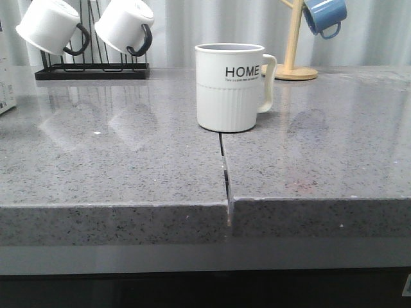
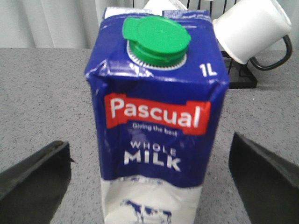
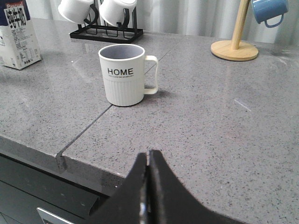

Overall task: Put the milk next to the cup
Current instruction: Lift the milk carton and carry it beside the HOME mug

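Milk (image 3: 17, 35) far left of cup (image 1: 231, 86), rack (image 1: 93, 67) behind.

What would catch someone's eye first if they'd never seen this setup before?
Probably the cream HOME mug standing alone mid-counter, on the seam between the two grey slabs, handle to the right. Next, the blue and white Pascual milk carton with its green cap, filling the left wrist view between the left gripper's spread fingers. Behind, white mugs hang on a black rack and a blue mug hangs on a wooden stand.
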`<state>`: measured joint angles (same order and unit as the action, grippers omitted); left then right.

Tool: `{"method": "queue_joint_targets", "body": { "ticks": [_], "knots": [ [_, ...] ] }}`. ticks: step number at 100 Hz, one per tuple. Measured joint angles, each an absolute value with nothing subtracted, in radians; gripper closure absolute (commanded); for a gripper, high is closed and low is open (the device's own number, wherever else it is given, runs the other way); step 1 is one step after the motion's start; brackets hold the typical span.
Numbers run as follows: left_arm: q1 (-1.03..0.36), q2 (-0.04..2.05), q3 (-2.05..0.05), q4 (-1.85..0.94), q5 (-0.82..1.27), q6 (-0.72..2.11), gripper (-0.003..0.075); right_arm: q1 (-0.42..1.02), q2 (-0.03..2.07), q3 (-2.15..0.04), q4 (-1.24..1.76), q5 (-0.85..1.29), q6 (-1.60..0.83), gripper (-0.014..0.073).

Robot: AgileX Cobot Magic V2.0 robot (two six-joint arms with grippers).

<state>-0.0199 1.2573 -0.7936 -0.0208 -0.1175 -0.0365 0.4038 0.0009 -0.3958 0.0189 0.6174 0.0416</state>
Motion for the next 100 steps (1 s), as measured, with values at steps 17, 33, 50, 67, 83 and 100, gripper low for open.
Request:
{"method": "queue_joint_targets", "body": {
  "ticks": [17, 33, 50, 67, 83, 100],
  "knots": [
    [-0.020, 1.363, -0.858, -0.029, -0.145, -0.036, 0.0085, 0.404, 0.001, -0.396, 0.019, 0.617, 0.042, 0.0652],
    [-0.020, 1.439, -0.892, -0.029, -0.172, -0.036, 0.0321, 0.404, 0.001, -0.396, 0.019, 0.618, 0.042, 0.0652],
    [-0.020, 1.446, -0.894, -0.037, -0.185, -0.029, 0.0687, 0.404, 0.001, -0.396, 0.019, 0.618, 0.042, 0.0652],
    [-0.025, 1.424, -0.894, -0.144, -0.154, 0.057, 0.0717, 0.404, 0.001, -0.396, 0.019, 0.618, 0.042, 0.0652],
    [-0.078, 1.366, -0.893, -0.402, -0.145, 0.265, 0.0717, 0.404, 0.001, -0.396, 0.019, 0.618, 0.042, 0.0652],
    [-0.189, 1.334, -0.893, -0.693, -0.154, 0.508, 0.0717, 0.404, 0.001, -0.396, 0.019, 0.618, 0.042, 0.0652]
  ]
}}
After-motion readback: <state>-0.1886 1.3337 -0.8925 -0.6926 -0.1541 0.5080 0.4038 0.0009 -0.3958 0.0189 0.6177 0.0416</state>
